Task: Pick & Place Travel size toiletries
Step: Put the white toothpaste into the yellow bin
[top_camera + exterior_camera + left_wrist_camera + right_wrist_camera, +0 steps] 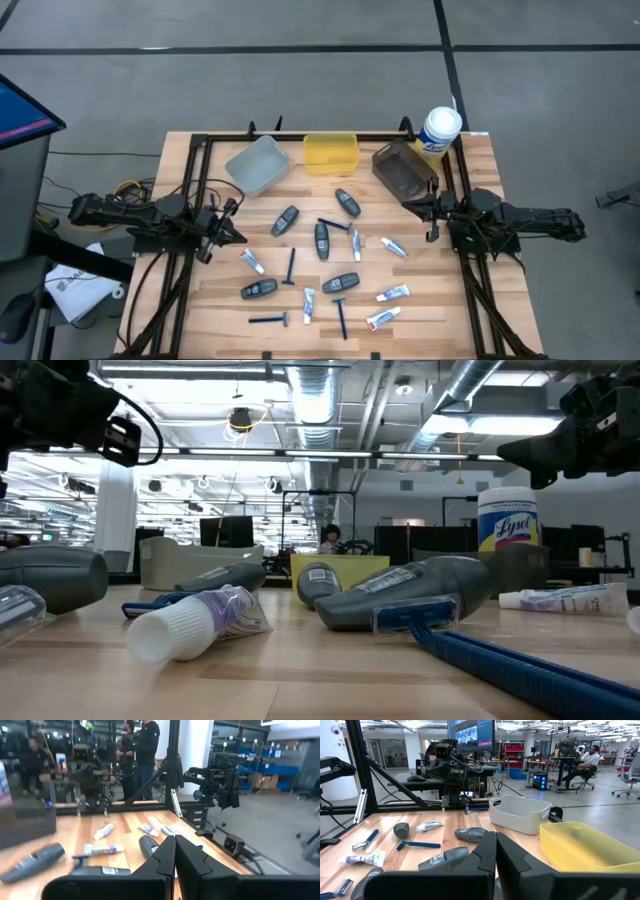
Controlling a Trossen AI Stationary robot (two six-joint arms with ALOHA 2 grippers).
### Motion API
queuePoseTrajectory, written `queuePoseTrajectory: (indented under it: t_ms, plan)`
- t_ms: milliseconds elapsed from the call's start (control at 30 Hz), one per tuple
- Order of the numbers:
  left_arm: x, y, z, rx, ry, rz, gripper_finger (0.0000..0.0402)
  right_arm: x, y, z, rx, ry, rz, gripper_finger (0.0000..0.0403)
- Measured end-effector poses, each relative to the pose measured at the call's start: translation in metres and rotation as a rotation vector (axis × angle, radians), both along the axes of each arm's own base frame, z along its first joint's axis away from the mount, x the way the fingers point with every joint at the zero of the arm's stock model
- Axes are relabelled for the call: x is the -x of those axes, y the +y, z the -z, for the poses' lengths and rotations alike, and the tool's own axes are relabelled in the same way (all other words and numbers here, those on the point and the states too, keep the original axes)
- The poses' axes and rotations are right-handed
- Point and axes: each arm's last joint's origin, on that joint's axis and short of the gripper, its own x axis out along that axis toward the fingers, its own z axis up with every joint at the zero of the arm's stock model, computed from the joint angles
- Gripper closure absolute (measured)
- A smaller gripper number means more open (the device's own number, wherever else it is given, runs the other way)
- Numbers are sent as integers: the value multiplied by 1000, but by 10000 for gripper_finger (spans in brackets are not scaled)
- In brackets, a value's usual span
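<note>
The travel size toiletries lie scattered on the wooden table: dark grey oval pods (321,240) (260,290), white mini tubes (393,293) (251,262) and thin blue razors (291,267) (341,317). All lie flat on the tabletop. My left gripper (238,235) hovers at the table's left edge, shut and pointing level across the table; its fingers (167,851) are together with nothing between them. My right gripper (408,205) hovers at the right edge beside the brown bin, shut as well, its fingers (489,847) pressed together and empty.
Along the far edge stand a grey bin (258,165), a yellow bin (330,152) and a brown bin (404,168), with a white wipes canister (438,132) at the far right corner. A black frame (190,180) borders the table. People work in the room beyond.
</note>
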Motion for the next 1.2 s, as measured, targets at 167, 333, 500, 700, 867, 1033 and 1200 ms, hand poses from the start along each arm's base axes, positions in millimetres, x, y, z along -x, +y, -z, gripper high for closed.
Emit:
queuePoseTrajectory:
  t_ms: [167,333,500,700,867,1033,1200]
  plan:
    - [0,0,-1,-42,-21,-2,401,0,0,0,0,1,0,403]
    - [0,1,-1,-46,-29,-26,401,0,0,0,0,1,0,403]
    - [-1,2,-2,12,-16,-83,401,0,0,0,0,0,0,403]
    - [-1,2,-2,41,-9,-85,401,0,0,0,0,0,0,403]
    - [-1,3,-2,88,2,-106,401,0,0,0,0,0,0,403]
    - [-1,3,-3,94,0,-108,401,0,0,-1,-38,-16,-1,403]
    - [-1,3,-3,94,-2,-108,401,1,0,-10,-496,-176,-40,403]
